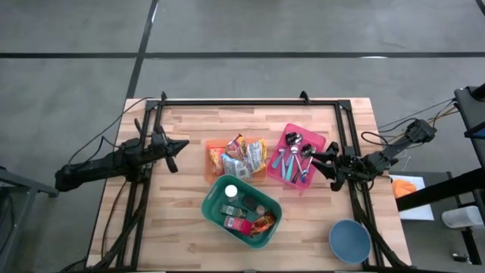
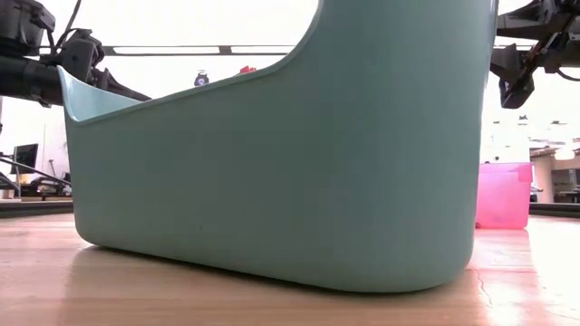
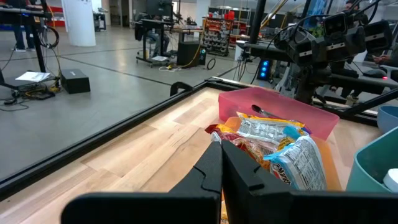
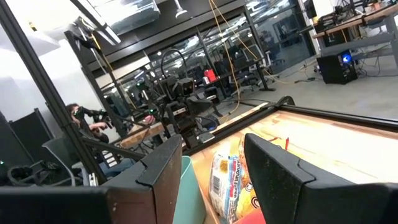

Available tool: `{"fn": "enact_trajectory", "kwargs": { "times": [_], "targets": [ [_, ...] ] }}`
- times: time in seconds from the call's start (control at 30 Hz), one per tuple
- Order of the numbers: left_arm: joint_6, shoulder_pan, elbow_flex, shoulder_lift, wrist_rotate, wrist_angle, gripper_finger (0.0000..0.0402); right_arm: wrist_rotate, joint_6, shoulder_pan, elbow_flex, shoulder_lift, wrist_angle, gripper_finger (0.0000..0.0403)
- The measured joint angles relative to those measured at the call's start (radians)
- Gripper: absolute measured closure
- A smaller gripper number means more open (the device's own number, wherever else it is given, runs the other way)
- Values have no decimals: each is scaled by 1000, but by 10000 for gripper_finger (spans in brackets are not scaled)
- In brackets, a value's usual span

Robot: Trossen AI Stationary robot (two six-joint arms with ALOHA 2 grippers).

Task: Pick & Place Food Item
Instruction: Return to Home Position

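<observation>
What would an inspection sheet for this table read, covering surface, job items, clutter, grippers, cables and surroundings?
Surface: wooden table, no spill seen.
Job's things: spoons lie in the pink bin; snack packets fill the orange bin; green bin holds mixed items.
Clutter: blue bowl at a table corner.
Grippers: left gripper shut, empty, left of the orange bin; right gripper open, empty, beside the pink bin.
Cables: cables trail from both arms, outside the bins.
Surroundings: person seated beyond the table.
</observation>
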Motion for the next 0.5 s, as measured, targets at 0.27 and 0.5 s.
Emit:
{"fn": "enact_trajectory", "kwargs": {
  "times": [0.27, 0.5],
  "targets": [
    [0, 0, 0, 0, 0, -1, 401, 1, -19, -1, 0, 0, 1, 232],
    [0, 0, -1, 0, 0, -1, 401, -80, -56, 2, 0, -8, -4, 232]
  ]
}}
